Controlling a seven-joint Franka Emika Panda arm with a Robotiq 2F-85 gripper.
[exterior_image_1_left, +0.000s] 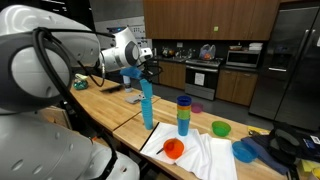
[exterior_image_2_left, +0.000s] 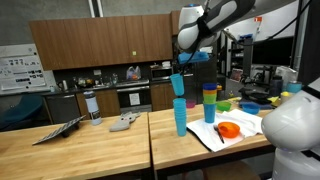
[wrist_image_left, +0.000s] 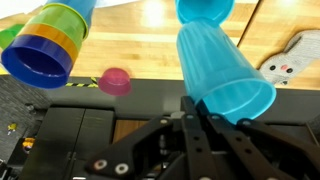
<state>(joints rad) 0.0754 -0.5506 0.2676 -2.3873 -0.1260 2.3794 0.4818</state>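
Observation:
My gripper (wrist_image_left: 196, 103) is shut on the rim of a light blue cup (wrist_image_left: 224, 68), pinching its wall between the fingers. In both exterior views the gripper (exterior_image_1_left: 141, 72) (exterior_image_2_left: 181, 66) holds the blue cup (exterior_image_1_left: 146, 91) (exterior_image_2_left: 178, 84) just over a stack of blue cups (exterior_image_1_left: 148, 112) (exterior_image_2_left: 181, 118) on the wooden counter. The top of that stack (wrist_image_left: 203, 10) shows beyond the held cup in the wrist view. I cannot tell whether the held cup touches the stack.
A stack of coloured cups (exterior_image_1_left: 183, 115) (exterior_image_2_left: 209, 103) (wrist_image_left: 48, 45) stands beside the blue stack. An orange bowl (exterior_image_1_left: 174, 149) (exterior_image_2_left: 228, 130) lies on a white cloth (exterior_image_1_left: 205, 158). A green bowl (exterior_image_1_left: 220, 128), a pink bowl (wrist_image_left: 115, 80) and a blue bowl (exterior_image_1_left: 243, 151) sit nearby.

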